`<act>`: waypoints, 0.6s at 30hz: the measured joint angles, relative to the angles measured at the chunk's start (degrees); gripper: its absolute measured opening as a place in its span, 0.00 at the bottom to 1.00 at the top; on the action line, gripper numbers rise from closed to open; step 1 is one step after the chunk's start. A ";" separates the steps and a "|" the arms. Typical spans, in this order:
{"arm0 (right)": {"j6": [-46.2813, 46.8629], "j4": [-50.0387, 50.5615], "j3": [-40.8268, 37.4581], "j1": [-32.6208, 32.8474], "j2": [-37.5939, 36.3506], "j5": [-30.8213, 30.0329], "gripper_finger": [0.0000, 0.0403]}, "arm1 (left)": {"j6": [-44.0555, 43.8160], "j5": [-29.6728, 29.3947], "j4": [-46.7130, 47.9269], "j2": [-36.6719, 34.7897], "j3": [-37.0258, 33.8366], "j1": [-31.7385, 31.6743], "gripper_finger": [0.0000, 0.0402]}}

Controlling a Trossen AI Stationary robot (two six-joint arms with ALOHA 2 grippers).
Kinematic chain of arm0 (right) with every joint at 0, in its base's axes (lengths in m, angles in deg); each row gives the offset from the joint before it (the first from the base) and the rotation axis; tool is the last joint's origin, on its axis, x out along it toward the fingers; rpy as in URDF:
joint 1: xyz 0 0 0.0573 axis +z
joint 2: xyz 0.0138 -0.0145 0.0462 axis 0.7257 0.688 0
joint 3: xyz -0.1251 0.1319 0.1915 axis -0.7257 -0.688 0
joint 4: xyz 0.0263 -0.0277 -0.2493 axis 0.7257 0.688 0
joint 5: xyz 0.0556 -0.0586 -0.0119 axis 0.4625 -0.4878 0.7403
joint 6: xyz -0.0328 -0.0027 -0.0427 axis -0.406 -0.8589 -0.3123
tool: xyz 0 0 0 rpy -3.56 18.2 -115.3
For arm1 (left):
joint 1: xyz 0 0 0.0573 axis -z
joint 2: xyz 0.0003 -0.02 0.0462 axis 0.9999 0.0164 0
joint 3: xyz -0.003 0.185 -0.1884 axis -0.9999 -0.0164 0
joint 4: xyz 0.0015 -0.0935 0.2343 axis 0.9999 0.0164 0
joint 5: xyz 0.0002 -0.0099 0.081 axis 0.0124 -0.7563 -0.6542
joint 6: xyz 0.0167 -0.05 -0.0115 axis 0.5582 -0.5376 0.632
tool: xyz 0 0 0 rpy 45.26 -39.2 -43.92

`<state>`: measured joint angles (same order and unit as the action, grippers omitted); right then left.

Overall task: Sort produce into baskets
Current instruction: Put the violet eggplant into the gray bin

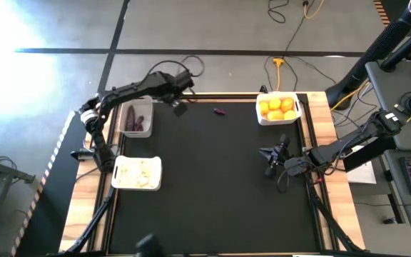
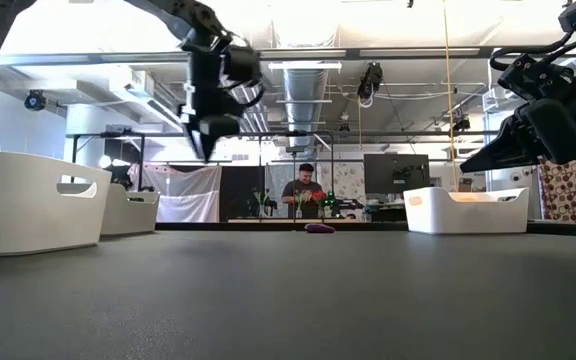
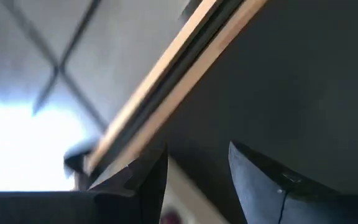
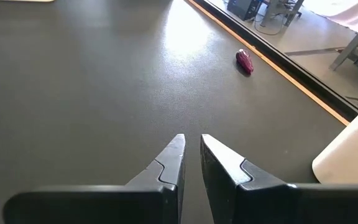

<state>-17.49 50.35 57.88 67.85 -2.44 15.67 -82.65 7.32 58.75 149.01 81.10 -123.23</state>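
Note:
A small dark purple eggplant piece [image 1: 220, 111] [image 4: 244, 61] lies alone on the black mat near the far edge. The greyish basket [image 1: 147, 107] at the far left holds purple pieces. The white basket [image 1: 118, 165] at the near left holds whitish bulbs. The white basket [image 1: 300, 108] at the far right holds yellow and orange citrus. My left gripper [image 1: 179, 106] [image 3: 197, 152] hangs open above the mat's far edge, between the greyish basket and the loose eggplant piece, with nothing between its fingers. My right gripper [image 1: 270, 163] [image 4: 191, 138] hovers slightly open over the mat's right side.
A wooden rim [image 1: 318, 143] frames the black mat. Cables [image 1: 284, 68] lie on the floor beyond the far edge. The low view shows a person [image 2: 308, 195] in the room far behind the table. The mat's middle and near part are bare.

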 joint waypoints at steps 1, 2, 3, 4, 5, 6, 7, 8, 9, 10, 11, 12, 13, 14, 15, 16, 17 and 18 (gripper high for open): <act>0.00 0.02 0.00 0.00 0.00 0.00 0.11 | 3.39 0.47 -2.36 0.20 0.00 0.89 0.39; 0.01 0.00 0.00 0.02 0.00 0.00 0.11 | 7.49 1.01 -4.62 0.43 -0.14 1.62 0.39; 0.00 0.00 0.00 0.00 0.00 0.00 0.11 | 12.01 1.23 -6.09 0.80 -0.31 2.33 0.39; 0.00 0.00 0.00 0.02 0.00 0.00 0.11 | 16.32 1.26 -6.49 1.27 -0.57 2.93 0.39; 0.02 0.00 -0.01 0.01 0.00 0.00 0.11 | 20.42 1.30 -6.57 1.86 -0.82 3.37 0.39; 0.01 0.02 -0.01 0.01 0.00 0.00 0.11 | 24.11 1.29 -6.87 2.59 -0.96 3.55 0.39; 0.02 0.00 -0.02 0.01 0.00 0.00 0.11 | 27.49 1.28 -7.30 3.43 -0.98 3.66 0.39; 0.01 0.00 -0.02 0.01 0.00 -0.01 0.11 | 30.31 1.26 -7.44 4.35 -1.01 3.64 0.39; 0.00 0.02 -0.02 0.02 0.00 0.00 0.11 | 32.69 1.20 -7.53 5.22 -1.05 3.62 0.39; 0.02 0.00 0.00 0.01 0.00 0.00 0.11 | 34.71 1.14 -7.83 6.16 -1.05 3.62 0.39; 0.02 0.02 -0.02 0.00 0.00 0.00 0.11 | 36.64 0.94 -8.36 7.15 -1.06 3.52 0.39; 0.15 0.00 -0.02 0.02 0.00 0.00 0.11 | 38.71 0.90 -9.09 8.11 -1.05 3.23 0.39; 0.22 0.02 -0.02 0.02 0.00 0.00 0.11 | 40.49 0.85 -9.69 9.23 -1.05 3.03 0.39; 0.20 0.01 -0.02 0.00 0.00 0.00 0.11 | 41.97 0.84 -10.21 10.37 -0.73 2.81 0.39; 0.20 0.01 -0.02 0.01 0.00 0.00 0.11 | 42.79 0.85 -10.96 11.56 -0.08 2.59 0.39; 0.20 0.02 -0.02 0.01 0.00 0.00 0.11 | 43.02 1.03 -12.27 12.83 0.81 2.29 0.39; 0.13 0.00 -0.02 0.01 0.00 -0.01 0.11 | 43.03 1.60 -13.69 14.00 2.03 1.92 0.39; -0.27 0.02 -0.02 0.02 0.00 -0.04 0.11 | 43.05 3.02 -14.64 15.16 3.46 1.47 0.39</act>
<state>-17.76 50.38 57.86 67.86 -2.44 15.62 -39.59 10.34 44.10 164.17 84.56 -121.76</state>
